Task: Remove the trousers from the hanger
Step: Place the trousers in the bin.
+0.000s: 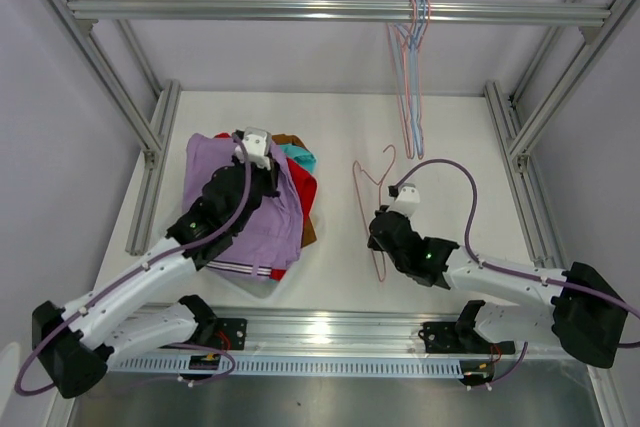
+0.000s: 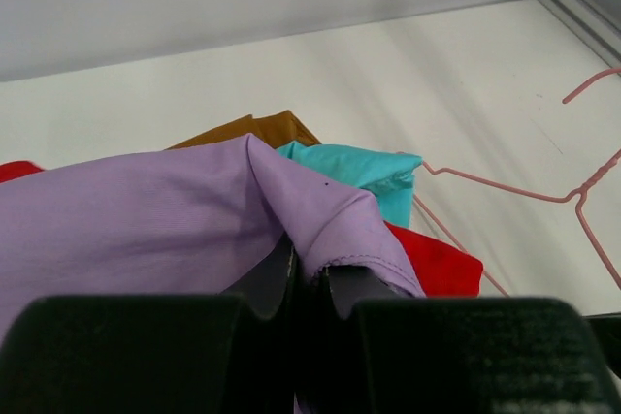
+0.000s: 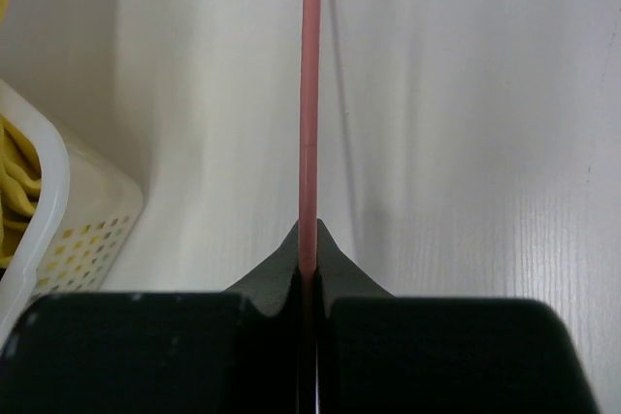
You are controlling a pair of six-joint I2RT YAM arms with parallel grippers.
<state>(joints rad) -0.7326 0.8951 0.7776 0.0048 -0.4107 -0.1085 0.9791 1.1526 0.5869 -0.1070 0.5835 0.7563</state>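
Note:
A pile of folded trousers lies in a white basket at the left. The lilac trousers are on top, with red, teal and brown showing beneath. My left gripper is shut on a raised fold of the lilac trousers, as the left wrist view shows. My right gripper is shut on the wire of a bare pink hanger held above the table. The wire runs straight up between my right gripper's jaws. A yellow cloth sits in the white basket.
Several pink and blue hangers hang from the top rail at the back right. Aluminium frame posts stand along both table sides. The white perforated basket shows in the right wrist view, at the left.

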